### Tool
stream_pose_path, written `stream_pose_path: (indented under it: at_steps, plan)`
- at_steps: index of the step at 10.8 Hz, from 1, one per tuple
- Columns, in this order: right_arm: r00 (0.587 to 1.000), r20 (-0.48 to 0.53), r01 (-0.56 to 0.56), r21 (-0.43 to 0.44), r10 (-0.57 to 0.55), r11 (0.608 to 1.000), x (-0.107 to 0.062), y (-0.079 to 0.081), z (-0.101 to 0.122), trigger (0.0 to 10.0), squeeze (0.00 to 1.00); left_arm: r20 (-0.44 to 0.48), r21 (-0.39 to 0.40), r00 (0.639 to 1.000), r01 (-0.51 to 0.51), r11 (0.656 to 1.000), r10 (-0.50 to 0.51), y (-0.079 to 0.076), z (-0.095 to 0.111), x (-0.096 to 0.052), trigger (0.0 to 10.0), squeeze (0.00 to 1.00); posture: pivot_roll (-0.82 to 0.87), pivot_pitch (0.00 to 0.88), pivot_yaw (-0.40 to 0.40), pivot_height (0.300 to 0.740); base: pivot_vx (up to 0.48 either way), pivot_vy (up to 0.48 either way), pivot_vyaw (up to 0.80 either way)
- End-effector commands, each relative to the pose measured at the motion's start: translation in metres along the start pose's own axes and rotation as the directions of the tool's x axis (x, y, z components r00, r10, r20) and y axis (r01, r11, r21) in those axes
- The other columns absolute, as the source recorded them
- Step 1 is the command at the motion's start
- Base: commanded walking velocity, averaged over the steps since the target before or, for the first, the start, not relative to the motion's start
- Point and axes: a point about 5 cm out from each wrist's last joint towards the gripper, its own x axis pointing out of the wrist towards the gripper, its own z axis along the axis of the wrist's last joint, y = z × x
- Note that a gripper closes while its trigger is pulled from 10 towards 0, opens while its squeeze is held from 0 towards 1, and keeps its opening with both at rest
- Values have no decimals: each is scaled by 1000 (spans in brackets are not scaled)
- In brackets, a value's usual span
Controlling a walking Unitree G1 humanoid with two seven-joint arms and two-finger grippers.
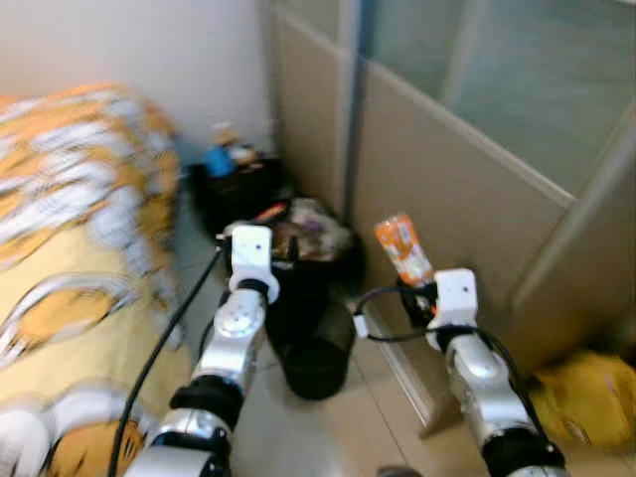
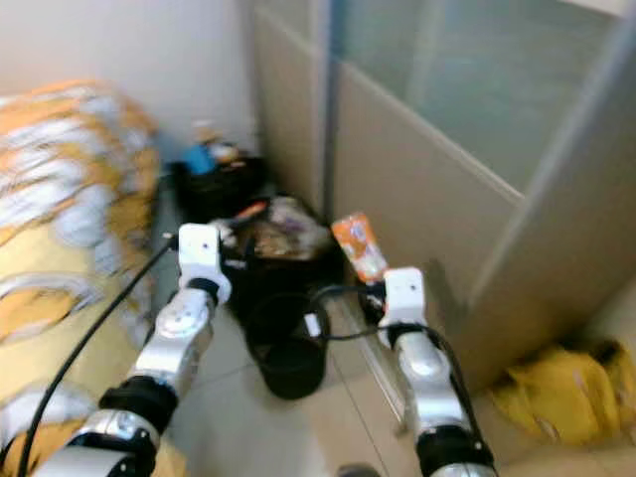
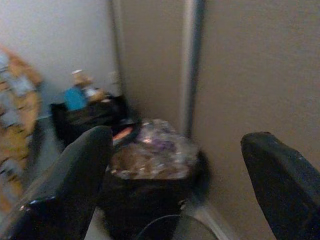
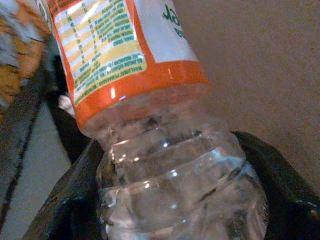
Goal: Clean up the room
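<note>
The right claw [image 4: 170, 200] clamps a ribbed clear plastic bottle [image 1: 403, 248] with an orange paper label, held beside the beige partition [image 1: 437, 179]. The left claw [image 3: 175, 180], fingers spread wide and empty, faces a black bin [image 1: 308, 263] heaped with crinkled wrappers.

Right gripper [image 2: 370, 288] raises an orange-labelled bottle [image 2: 358, 247], tilted toward eleven o'clock, at three o'clock from a full black bin [image 2: 281, 260].
</note>
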Motion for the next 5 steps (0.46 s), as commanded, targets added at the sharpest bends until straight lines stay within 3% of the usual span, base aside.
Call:
stream_pose_path:
  at_steps: [1, 2, 5]
  plan:
    - [1000, 4, -8, 29, 7, 1000, 7, 4, 8, 10000, 0, -9, 5, 1000, 4, 1000, -4, 3, 1, 2, 10000, 0, -286, 0, 40, 740, 480, 0, 0]
    - [1000, 5, -24, -12, 24, 1000, 8, 5, 8, 10000, 0, -10, 3, 1000, 3, 1000, -3, 3, 1, 2, 10000, 0, -284, 0, 41, 740, 480, 0, 0]
    - [1000, 3, -11, -12, 11, 1000, 8, 1, 8, 10000, 0, -50, -64, 998, -40, 997, 36, 6, -6, -1, 10000, 0, -282, 0, 42, 740, 480, 0, 0]
